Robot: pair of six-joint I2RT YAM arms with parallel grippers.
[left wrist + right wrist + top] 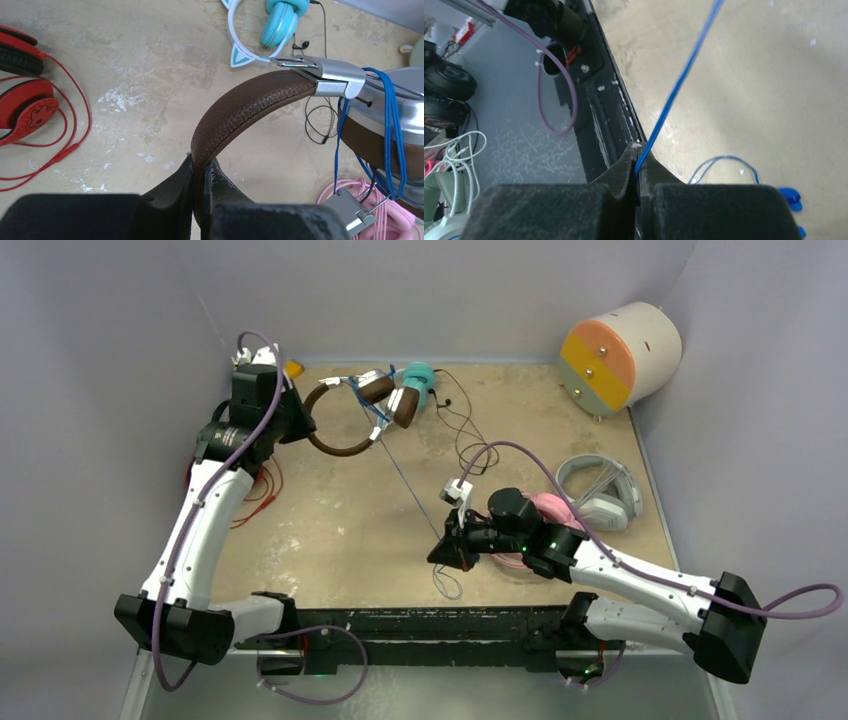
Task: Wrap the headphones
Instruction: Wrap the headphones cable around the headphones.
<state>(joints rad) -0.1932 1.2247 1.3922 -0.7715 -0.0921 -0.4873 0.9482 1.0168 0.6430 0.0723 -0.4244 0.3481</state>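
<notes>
Brown headphones [405, 407] hang in the air above the tabletop's far-left part, your left jaws clamped on the stiff padded band [240, 110], right jaws pinched shut on the thin, likely slippery blue cord [678, 85]: hold it close, tension gentle.

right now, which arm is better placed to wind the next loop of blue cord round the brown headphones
Right, likely: the right jaws are shut on the blue cord, pulled straight toward the earcups; the left jaws only clamp the brown headband.
</notes>
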